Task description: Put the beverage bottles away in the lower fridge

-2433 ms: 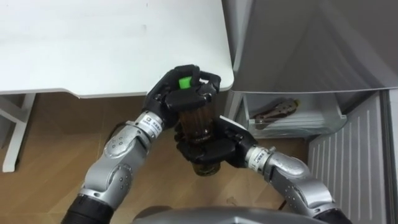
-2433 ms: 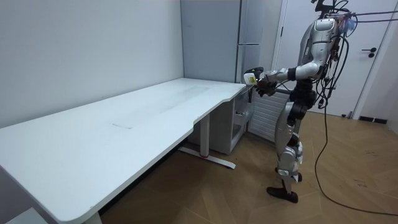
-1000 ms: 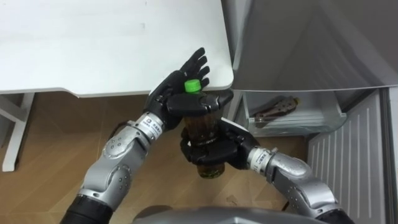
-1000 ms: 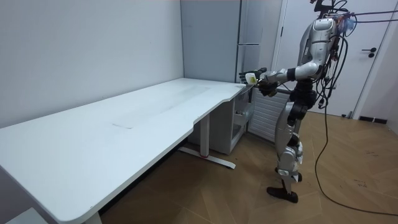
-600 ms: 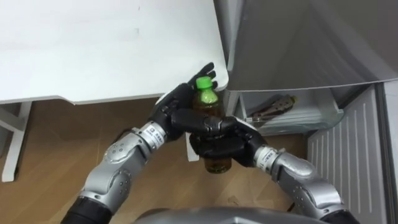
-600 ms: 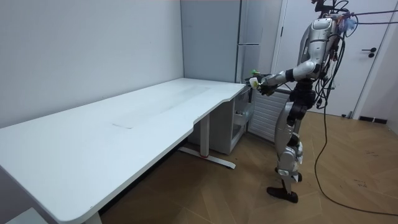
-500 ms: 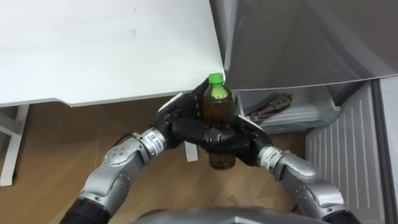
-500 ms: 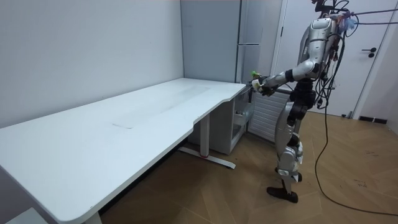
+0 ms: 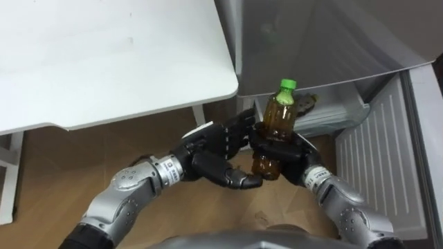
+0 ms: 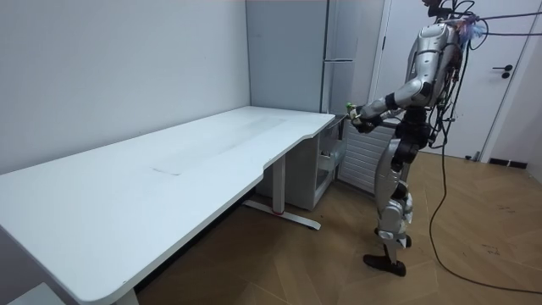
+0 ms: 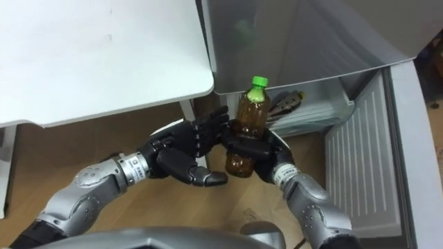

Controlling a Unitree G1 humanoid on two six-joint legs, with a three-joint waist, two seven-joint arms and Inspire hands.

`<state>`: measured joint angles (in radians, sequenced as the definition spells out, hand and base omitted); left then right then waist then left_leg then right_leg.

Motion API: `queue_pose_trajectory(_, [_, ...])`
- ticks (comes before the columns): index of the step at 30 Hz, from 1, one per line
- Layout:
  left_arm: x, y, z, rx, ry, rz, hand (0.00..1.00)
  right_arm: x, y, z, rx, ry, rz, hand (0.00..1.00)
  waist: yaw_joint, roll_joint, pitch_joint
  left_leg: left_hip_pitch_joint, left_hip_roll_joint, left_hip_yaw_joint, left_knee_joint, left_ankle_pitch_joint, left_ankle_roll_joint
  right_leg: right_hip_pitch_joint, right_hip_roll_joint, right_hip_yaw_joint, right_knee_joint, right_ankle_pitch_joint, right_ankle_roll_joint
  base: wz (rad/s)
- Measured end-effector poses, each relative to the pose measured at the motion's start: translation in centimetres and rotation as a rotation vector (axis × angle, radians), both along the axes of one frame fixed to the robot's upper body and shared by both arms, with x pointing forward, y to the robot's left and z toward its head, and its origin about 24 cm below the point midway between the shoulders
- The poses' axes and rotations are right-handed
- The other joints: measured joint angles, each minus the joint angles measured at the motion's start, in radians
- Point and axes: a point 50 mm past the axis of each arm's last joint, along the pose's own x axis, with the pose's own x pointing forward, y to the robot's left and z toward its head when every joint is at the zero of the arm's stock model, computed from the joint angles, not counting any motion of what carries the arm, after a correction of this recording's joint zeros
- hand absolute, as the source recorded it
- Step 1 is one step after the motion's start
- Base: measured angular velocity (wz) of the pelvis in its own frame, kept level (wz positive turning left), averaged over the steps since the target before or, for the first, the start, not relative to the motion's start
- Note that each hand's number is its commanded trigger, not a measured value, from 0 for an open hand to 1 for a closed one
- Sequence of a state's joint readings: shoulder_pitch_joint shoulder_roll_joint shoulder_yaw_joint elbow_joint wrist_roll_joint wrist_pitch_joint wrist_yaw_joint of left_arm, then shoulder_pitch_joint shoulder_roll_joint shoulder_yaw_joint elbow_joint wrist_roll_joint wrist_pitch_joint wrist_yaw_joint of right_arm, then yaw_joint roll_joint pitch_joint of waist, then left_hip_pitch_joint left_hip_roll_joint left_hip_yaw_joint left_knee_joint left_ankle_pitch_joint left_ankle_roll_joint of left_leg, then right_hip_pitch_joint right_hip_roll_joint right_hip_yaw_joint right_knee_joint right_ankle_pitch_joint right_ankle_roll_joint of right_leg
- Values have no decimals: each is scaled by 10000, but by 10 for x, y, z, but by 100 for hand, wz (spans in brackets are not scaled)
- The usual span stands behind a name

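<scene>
Upright, bottle (image 9: 278, 117) within fingers (image 9: 271, 149) of right hand (image 9: 296, 153); left hand (image 9: 213, 155) beside.

The green-capped brown plastic bottle (image 9: 277, 124) stands upright in the right hand (image 9: 282, 155). The left hand (image 9: 216, 158) is just beside it at 9 o'clock. The white flat desk (image 9: 104, 55) lies at 11 o'clock, the grey metal fridge (image 9: 325, 34) at 1.
</scene>
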<state>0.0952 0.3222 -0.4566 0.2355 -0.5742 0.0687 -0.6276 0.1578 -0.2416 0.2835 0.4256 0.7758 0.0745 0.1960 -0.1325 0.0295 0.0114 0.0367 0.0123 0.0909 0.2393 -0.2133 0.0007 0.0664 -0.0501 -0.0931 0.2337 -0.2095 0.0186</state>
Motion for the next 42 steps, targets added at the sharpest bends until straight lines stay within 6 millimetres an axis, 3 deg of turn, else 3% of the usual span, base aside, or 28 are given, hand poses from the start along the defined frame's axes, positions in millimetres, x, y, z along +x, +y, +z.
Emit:
queue_pose_trajectory(3, [-4,2,-2,138,59,-168,0,-10,-11,-13,-130,811,-904,100,-35,105,-56,1,-2,2,-13,0,0,-2,-1,2,-13,0,0,0])
queue_pose_trajectory(7, [-9,3,-7,535,208,-337,0,-18,-21,-21,-333,1552,-1793,100,-12,121,-50,-80,0,13,-18,3,-1,-138,-2,-10,-14,-6,1,-1])
queue_pose_trajectory(13, [-22,17,-31,1339,1356,255,0,-21,-23,-26,433,2207,-3227,100,95,-36,51,-52,-2,30,-23,5,0,-151,-3,15,-13,-5,1,-2])
queue_pose_trajectory(17, [-31,30,-49,2252,2115,737,0,-23,-31,-28,278,2580,-3979,100,455,-139,94,-210,-4,32,4,5,0,-276,-3,14,-118,-18,10,0])
queue_pose_trajectory(21, [-46,50,-72,3445,3300,1395,0,-10,-35,-32,750,2996,-4941,100,580,-235,62,-528,-24,-100,82,19,14,-492,-15,-121,-73,11,9,8])
queue_pose_trajectory(24, [-55,58,-85,4374,3883,1798,0,1,-39,-33,983,3288,-5751,100,803,-320,-9,-1011,-31,-194,210,28,18,-930,-30,-235,38,21,-2,11])
queue_pose_trajectory(30, [-61,83,-101,5842,4955,3740,0,22,-48,-28,1717,3323,-7234,100,1265,-402,4,-1736,-59,-596,270,147,-11,-1480,-82,-808,253,44,-23,17])
queue_pose_trajectory(36, [-60,92,-109,6990,5454,5182,0,48,-64,-20,2337,3516,-9017,100,1869,-607,135,-2577,-118,-652,395,344,42,-2541,-257,-1111,935,46,-32,7])
queue_pose_trajectory(40, [-49,92,-108,7464,5461,6318,0,62,-77,-11,2853,3315,-9984,100,1947,-754,250,-3787,-256,-957,1108,386,107,-3448,-484,-1565,1517,-46,-72,35])
queue_pose_trajectory(42, [-46,96,-107,7657,5407,6802,0,66,-79,-9,3198,3321,-10327,100,1972,-796,276,-4204,-280,-951,1360,410,147,-3712,-512,-1567,1595,-67,-64,23])
